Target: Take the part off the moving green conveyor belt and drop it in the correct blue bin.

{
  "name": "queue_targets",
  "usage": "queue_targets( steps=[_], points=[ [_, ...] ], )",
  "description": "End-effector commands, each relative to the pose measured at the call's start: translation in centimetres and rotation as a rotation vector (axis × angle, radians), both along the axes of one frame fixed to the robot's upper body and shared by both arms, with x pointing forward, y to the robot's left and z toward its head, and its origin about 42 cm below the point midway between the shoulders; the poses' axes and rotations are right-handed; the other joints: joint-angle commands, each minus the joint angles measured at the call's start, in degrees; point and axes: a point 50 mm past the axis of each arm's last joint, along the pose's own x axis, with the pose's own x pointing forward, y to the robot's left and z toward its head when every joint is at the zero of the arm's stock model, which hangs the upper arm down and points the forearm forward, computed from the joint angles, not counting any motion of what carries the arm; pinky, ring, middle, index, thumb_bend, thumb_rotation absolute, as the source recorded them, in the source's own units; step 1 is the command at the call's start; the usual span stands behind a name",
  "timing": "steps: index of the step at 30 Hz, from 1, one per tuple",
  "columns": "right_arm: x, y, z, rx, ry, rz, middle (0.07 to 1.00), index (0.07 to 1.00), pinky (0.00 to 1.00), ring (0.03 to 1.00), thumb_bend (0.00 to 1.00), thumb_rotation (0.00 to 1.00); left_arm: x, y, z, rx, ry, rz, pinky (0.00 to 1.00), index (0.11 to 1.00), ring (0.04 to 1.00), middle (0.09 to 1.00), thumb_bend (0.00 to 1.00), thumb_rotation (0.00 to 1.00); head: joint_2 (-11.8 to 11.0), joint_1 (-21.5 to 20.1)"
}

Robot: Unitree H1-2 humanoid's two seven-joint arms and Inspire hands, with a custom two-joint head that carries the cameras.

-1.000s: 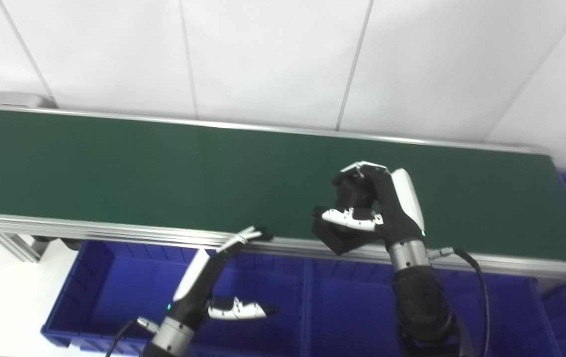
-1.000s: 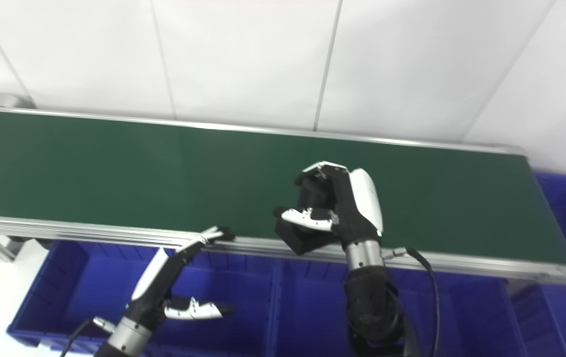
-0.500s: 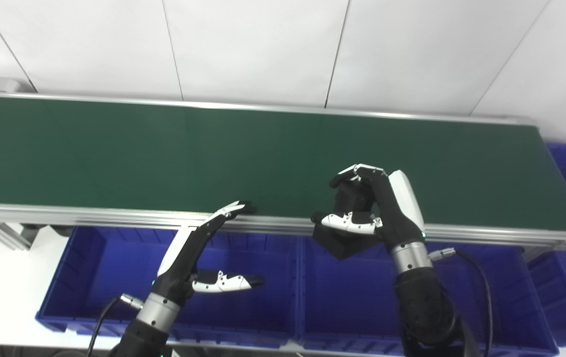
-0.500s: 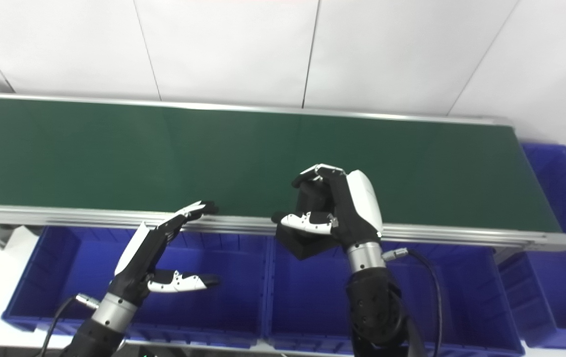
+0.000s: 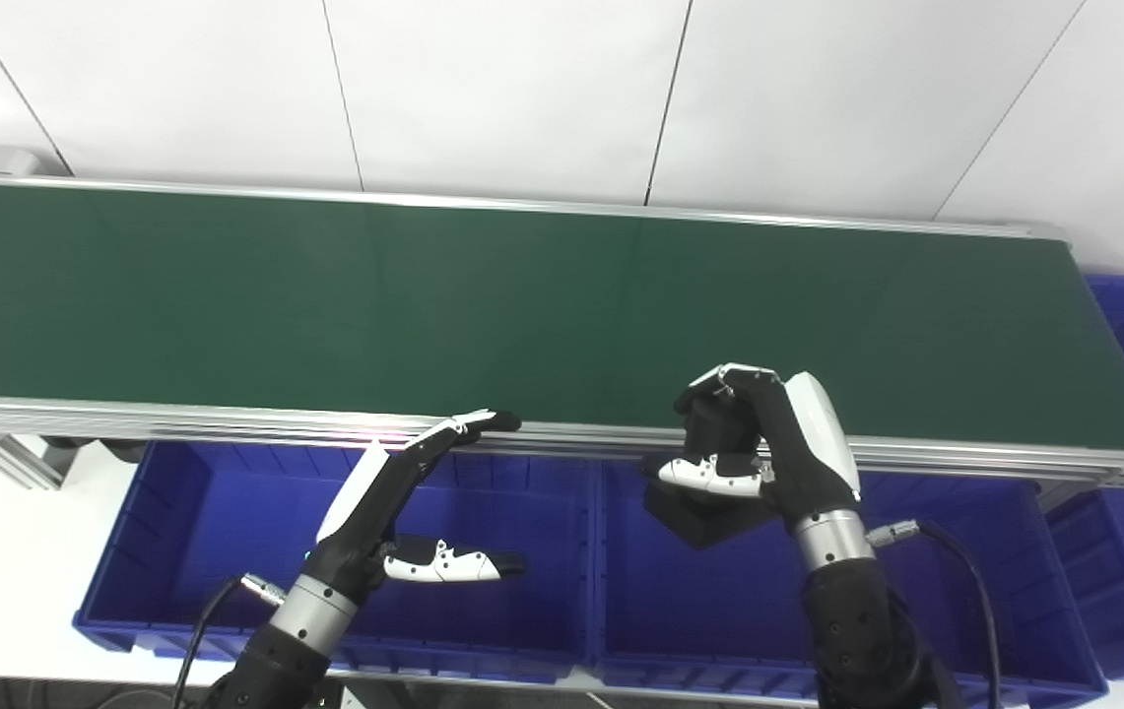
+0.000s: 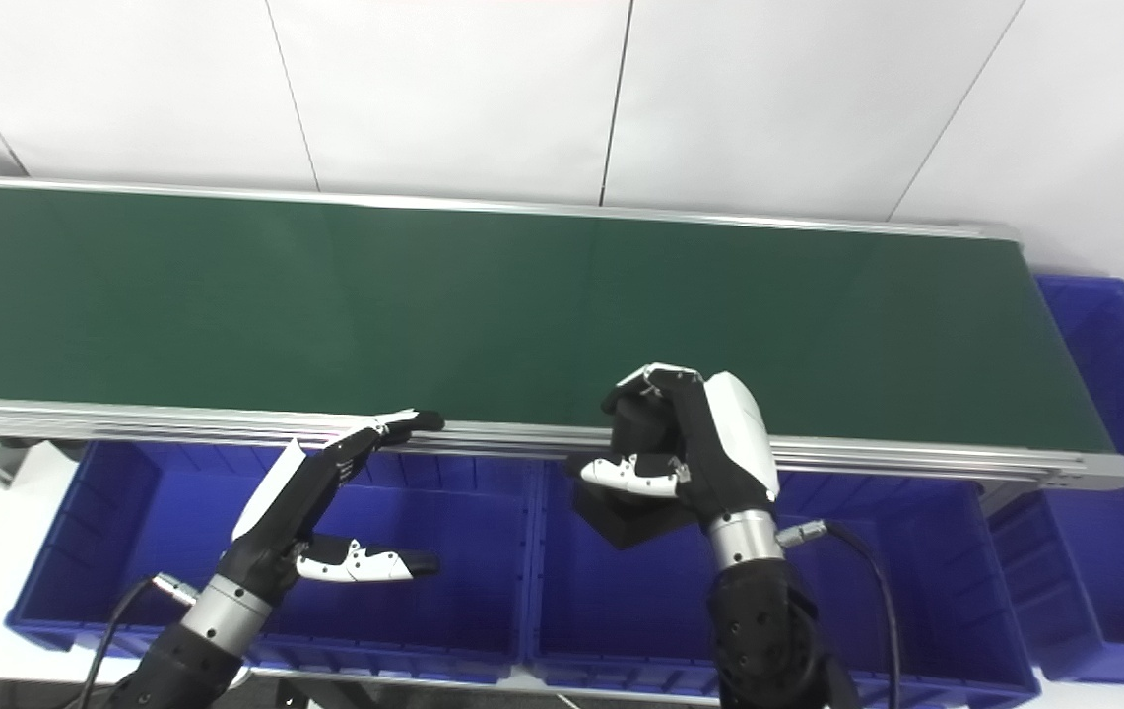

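Left eye view shows the right hand [image 5: 768,443] clamped on a black blocky plastic part [image 5: 704,497], holding it off the long dark green conveyor belt [image 5: 522,295], just past the belt's near edge and above the middle blue plastic bin [image 5: 719,611]. The left hand [image 5: 404,512] waits with fingers spread apart and empty over the left blue plastic bin [image 5: 177,551], its fingertips near the surface's aluminium near rail [image 5: 227,423]. The part hangs close to the divider between these two bins; released there, or tilted by an uneven opening of the fingers, it could likely strike the wall and tumble into the wrong bin.
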Motion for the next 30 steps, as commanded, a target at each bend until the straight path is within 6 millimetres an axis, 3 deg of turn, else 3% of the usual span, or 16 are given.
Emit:
queue_targets(
  steps=[1,4,5,7,10,19,26,30],
  points=[
    [0.3,-0.4,0.5,-0.006,-0.010,-0.008,0.471,0.480,0.14,0.195,0.52,0.00,0.6,0.2,1.1,-0.014,-0.048,-0.007,0.87,0.787,0.874,0.856,0.84,0.31,0.04,-0.05],
    [0.5,-0.8,-0.2,-0.017,0.025,-0.003,0.471,0.481,0.14,0.202,0.52,0.00,0.6,0.3,1.2,-0.012,-0.046,-0.008,0.88,0.789,0.878,0.858,0.84,0.31,0.13,-0.31],
    [0.6,-0.9,-0.4,-0.026,0.034,0.000,0.429,0.494,0.19,0.271,0.52,0.00,0.6,0.3,1.2,-0.012,-0.046,-0.008,0.89,0.791,0.880,0.860,0.84,0.31,0.13,-0.31],
    [0.7,-1.1,-0.8,-0.046,0.047,0.007,0.477,0.477,0.27,0.372,0.52,0.00,0.6,0.4,1.1,-0.014,-0.044,-0.008,0.89,0.792,0.880,0.861,0.84,0.31,0.22,-0.39],
    [1.2,-1.2,-1.5,-0.094,0.090,0.023,0.523,0.452,0.33,0.444,0.52,0.00,0.6,0.5,1.2,-0.009,-0.047,-0.007,0.89,0.794,0.879,0.861,0.84,0.31,0.22,-0.56],
    [2.3,-1.1,-2.8,-0.195,0.212,0.102,0.399,0.496,0.20,0.288,0.52,0.00,0.6,0.8,1.3,-0.005,-0.047,-0.007,0.89,0.795,0.884,0.864,0.84,0.32,0.70,-1.40],
    [2.9,-0.8,-4.1,-0.282,0.275,0.146,0.468,0.492,0.33,0.412,0.52,0.00,0.6,0.9,1.4,-0.012,-0.041,-0.004,0.88,0.791,0.882,0.863,0.84,0.32,0.88,-1.46],
    [2.9,-0.7,-4.6,-0.283,0.264,0.151,0.451,0.502,0.34,0.422,0.52,0.00,0.5,1.0,1.5,-0.009,-0.042,-0.001,0.88,0.791,0.881,0.863,0.84,0.32,1.17,-1.57]
  ],
)
